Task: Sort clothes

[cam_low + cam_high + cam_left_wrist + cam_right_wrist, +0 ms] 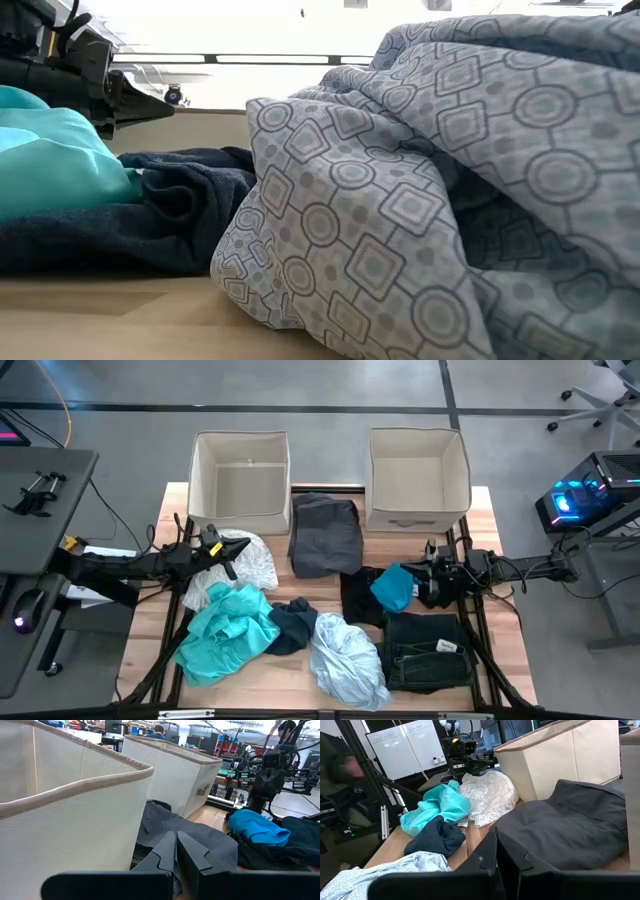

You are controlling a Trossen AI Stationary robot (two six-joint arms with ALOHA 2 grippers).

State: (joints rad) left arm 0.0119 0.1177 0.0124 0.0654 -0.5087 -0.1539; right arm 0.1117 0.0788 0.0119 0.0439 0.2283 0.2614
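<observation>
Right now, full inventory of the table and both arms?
Beige square fabric bins: 2, empty, back-left and back-right.
Dark grey folded garment: 1, between the bins.
White lacy garment: 1, left, under the left gripper.
Teal garment: 1, front-left.
Navy garment: 1, front-centre.
Pale silvery-blue patterned garment: 1, front-centre.
Bright blue garment: 1, on a black garment, beside the right gripper.
Dark denim garment: 1, front-right.
Left gripper: shut, empty.
Right gripper: shut, empty.

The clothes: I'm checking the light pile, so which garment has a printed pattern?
The pale silvery blue garment at the table's front edge: it carries circles and squares, clear in the low view; the others look plain or lacy.
</observation>
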